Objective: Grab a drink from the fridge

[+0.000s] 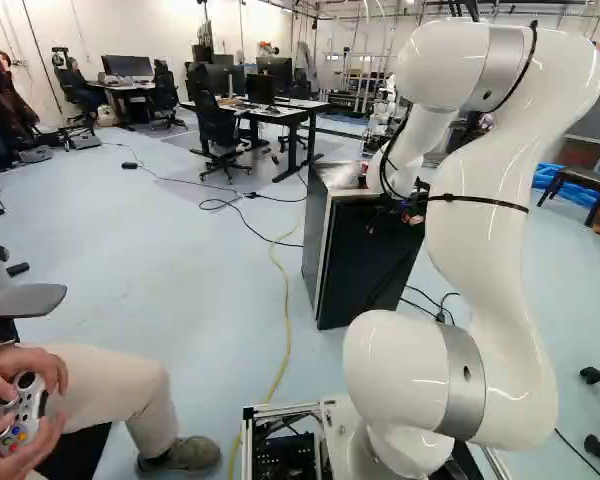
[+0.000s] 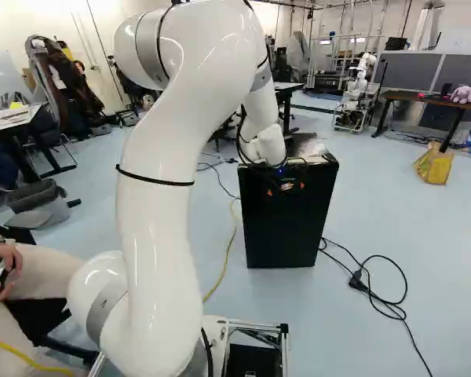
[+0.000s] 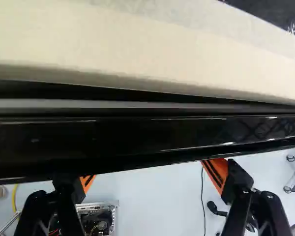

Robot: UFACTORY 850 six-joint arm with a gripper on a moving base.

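because the fridge door's top edge (image 3: 137,137) runs along the spread of the tool (image 3: 149,174), its fingers apart, the pull likely needs to go across that edge, toward the base (image 3: 97,204); the drink, out of sight, is presumably inside the fridge (image 2: 289,232).

The fridge (image 2: 286,232) is black; at its eight o'clock in the right base view, the cable (image 2: 227,259) is yellow. The orange pads (image 3: 218,172) have black stripes.

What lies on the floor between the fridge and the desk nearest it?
A black cable, between fridge and desk, in the left base view.
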